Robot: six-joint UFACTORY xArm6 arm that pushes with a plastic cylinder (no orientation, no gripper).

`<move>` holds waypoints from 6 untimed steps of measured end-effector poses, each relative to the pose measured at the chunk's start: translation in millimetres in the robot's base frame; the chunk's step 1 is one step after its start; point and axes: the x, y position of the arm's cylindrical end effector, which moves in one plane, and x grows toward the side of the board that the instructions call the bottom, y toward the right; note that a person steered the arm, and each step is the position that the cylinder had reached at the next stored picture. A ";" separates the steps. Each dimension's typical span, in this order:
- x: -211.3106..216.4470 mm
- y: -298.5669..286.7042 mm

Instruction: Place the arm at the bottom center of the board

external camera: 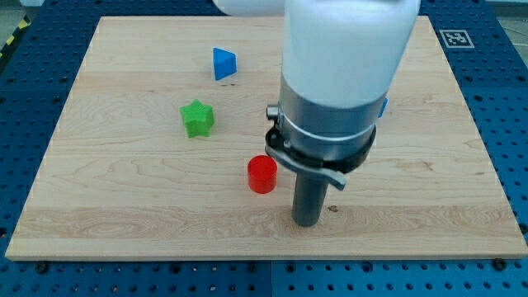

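My tip (308, 223) rests on the wooden board (124, 198) near the view's bottom edge, a little right of centre. A red cylinder (262, 174) stands just up and to the left of the tip, apart from it. A green star (197, 117) lies further to the upper left. A blue triangular block (223, 63) sits near the view's top. A sliver of a blue block (383, 106) shows at the arm's right edge. The arm's body hides the blocks behind it.
The board lies on a blue perforated table (33, 99). A black and white marker (454, 38) sits at the board's top right corner. The wide grey and white arm body (330, 91) covers the board's middle.
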 end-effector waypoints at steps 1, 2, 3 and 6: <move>-0.2 6.1; -8.8 6.1; -12.0 5.5; -22.5 -1.8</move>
